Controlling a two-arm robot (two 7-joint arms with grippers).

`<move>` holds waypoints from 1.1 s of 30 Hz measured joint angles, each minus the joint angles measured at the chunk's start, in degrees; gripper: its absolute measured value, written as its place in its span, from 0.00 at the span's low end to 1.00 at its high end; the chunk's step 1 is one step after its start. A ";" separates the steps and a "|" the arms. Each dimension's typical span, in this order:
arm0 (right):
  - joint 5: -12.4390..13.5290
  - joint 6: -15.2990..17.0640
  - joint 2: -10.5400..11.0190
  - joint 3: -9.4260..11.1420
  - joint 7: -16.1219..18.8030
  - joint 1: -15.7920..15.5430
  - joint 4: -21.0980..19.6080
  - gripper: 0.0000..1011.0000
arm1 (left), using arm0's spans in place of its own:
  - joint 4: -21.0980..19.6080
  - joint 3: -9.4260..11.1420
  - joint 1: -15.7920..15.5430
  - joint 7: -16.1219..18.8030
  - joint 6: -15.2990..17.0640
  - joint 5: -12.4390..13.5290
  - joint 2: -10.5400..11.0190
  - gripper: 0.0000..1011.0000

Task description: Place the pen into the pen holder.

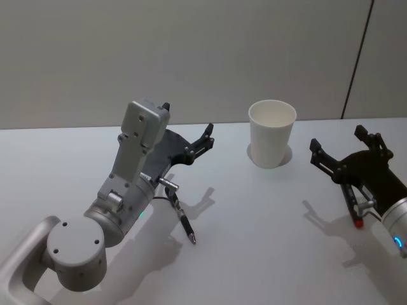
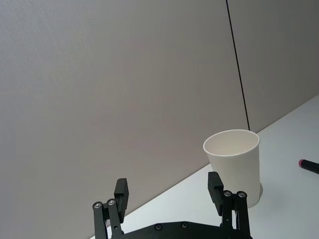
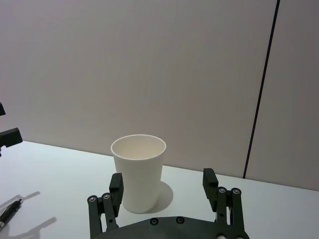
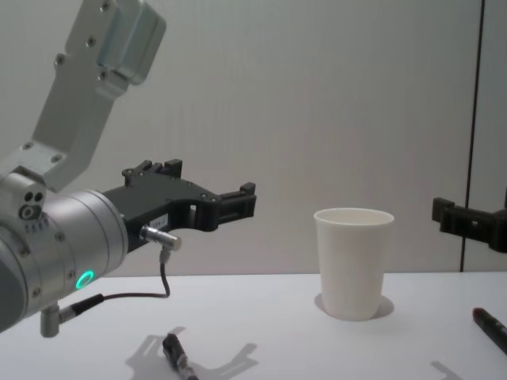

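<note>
Our left gripper (image 2: pixel 168 188) hung with fingers apart, above and left of the pen holder (image 1: pixel 272 133). The pen (image 1: pixel 184 222) lay on the table (image 1: pixel 254 254) left of the holder, nearer us. We judged it best to lower squarely across the barrel and grip at mid-length. Our right gripper (image 1: pixel 338 141) sat spread, right of the holder.

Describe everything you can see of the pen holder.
The pen holder is a plain white paper cup, tapered toward its base, with a rolled rim. It stands upright, mouth open, with nothing sticking out of it. It sits on the white table, toward the far edge by the wall. Only the table touches it.
</note>
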 joint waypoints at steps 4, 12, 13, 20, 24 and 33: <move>0.00 0.00 0.00 0.00 0.00 0.00 0.00 0.99 | 0.00 0.00 0.00 0.00 0.00 0.00 0.00 0.99; 0.00 0.00 0.00 0.00 0.00 0.00 0.00 0.99 | 0.00 0.00 0.00 0.00 0.00 0.00 0.00 0.99; 0.00 0.00 0.00 0.00 0.00 0.00 0.00 0.99 | 0.00 0.00 0.00 0.00 0.00 0.00 0.00 0.99; 0.00 0.00 0.00 0.00 0.00 0.00 0.00 0.99 | 0.00 0.00 0.00 0.00 0.00 0.00 0.00 0.99; 0.00 0.00 0.00 0.00 0.00 0.00 0.00 0.99 | 0.00 0.00 0.00 0.00 0.00 0.00 0.00 0.99; 0.00 0.00 0.00 0.00 0.00 0.00 0.00 0.99 | 0.00 0.00 0.00 0.00 0.00 0.00 0.00 0.99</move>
